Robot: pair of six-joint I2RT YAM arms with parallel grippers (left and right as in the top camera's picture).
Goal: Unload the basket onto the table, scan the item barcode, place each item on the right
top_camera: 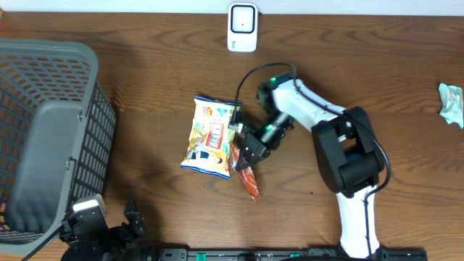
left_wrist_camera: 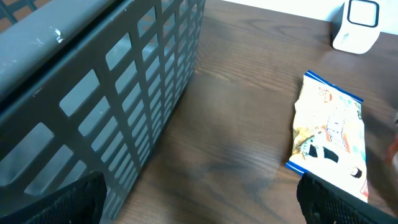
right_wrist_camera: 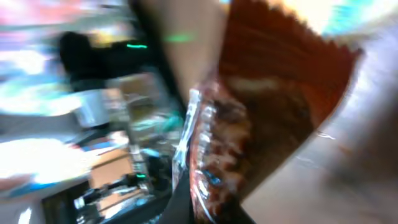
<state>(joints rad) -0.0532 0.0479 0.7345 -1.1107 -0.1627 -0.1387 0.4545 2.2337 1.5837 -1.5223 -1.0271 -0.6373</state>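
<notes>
Leftward, grey basket [top_camera: 90, 145], snack bag [top_camera: 210, 136], red packet [top_camera: 249, 181] outside

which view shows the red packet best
Overhead: the red packet is sharp, held by the right gripper beside the yellow bag. The right wrist view fills with it but blurred; the left wrist view barely catches it.

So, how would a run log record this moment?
right fingers: shut on red packet | left fingers: open, beside basket | snack bag: on table

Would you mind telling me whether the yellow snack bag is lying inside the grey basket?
No, the snack bag lies flat on the wooden table, outside the basket.
</notes>
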